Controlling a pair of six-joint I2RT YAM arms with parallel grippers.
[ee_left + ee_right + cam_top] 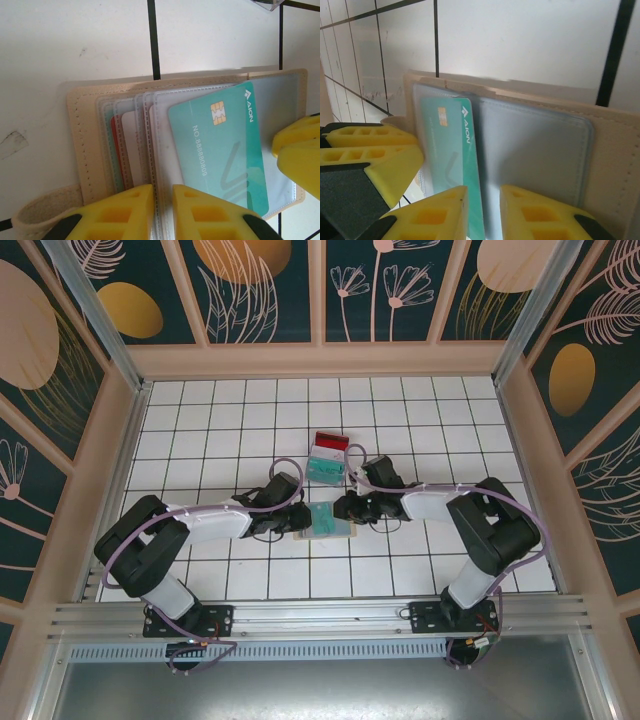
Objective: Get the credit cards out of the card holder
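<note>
The tan card holder (pixel 325 523) lies open on the white tiles between my two grippers. My left gripper (pixel 163 210) is part open at its clear plastic sleeves from the left. A teal credit card (pixel 220 150) sticks partly out of a sleeve, and a red card edge (pixel 114 150) shows deeper in the stack. My right gripper (pixel 484 215) comes in from the right, its jaws a little apart, with the teal card's (pixel 452 150) long edge in the gap over the grey-blue panel (pixel 535 145). The left gripper's fingers (pixel 370 150) show beside the card.
A red card (pixel 331 441) and a teal card (pixel 325 470) lie on the tiles just beyond the holder. Wooden walls (pixel 320 362) close in the tiled floor at the back and sides. The arm bases sit on the metal rail (pixel 320 615) at the near edge.
</note>
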